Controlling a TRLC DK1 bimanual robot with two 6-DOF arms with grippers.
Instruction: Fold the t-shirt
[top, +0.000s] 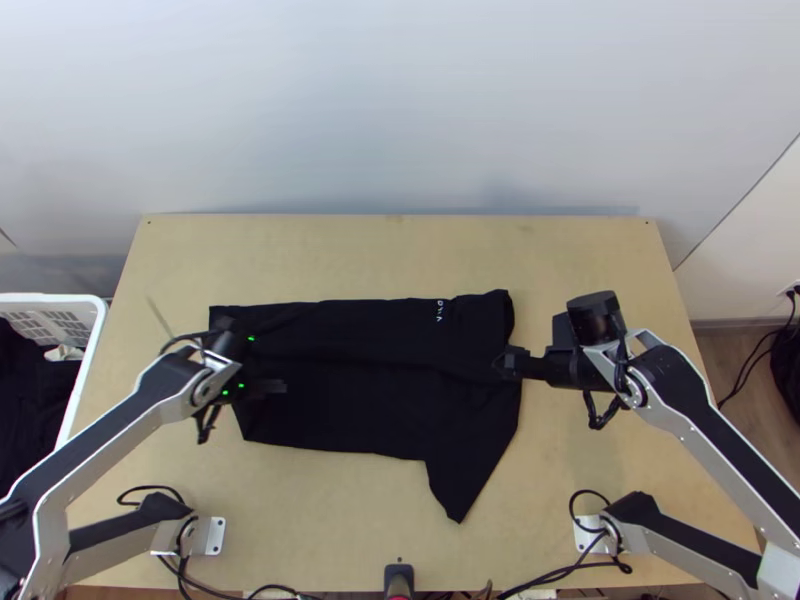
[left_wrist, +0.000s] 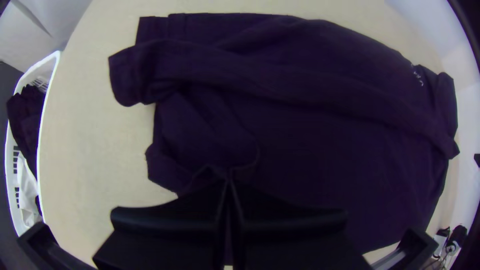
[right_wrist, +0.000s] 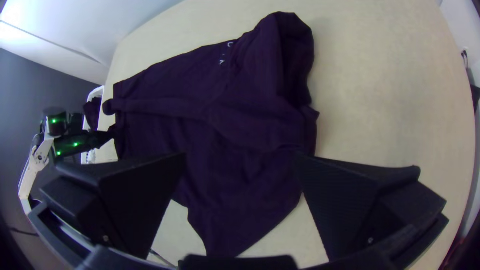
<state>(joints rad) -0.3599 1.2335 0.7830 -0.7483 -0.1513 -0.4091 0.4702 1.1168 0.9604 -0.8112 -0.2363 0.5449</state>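
The black t-shirt (top: 360, 390) lies across the middle of the table, its upper part folded over in a long strip, with one pointed corner toward the near edge. At its left end is my left gripper (top: 272, 387). In the left wrist view that gripper (left_wrist: 228, 182) is shut on a raised pinch of the t-shirt (left_wrist: 310, 135). My right gripper (top: 510, 363) is over the shirt's right edge. In the right wrist view the right gripper (right_wrist: 241, 162) stands open, its fingers wide apart above the t-shirt (right_wrist: 240, 185), nothing held between them.
A white basket (top: 88, 380) with dark cloth stands beyond the table's left edge. Bare tabletop (top: 400, 255) runs behind the shirt. Cables (top: 570, 572) and the arm bases line the near edge.
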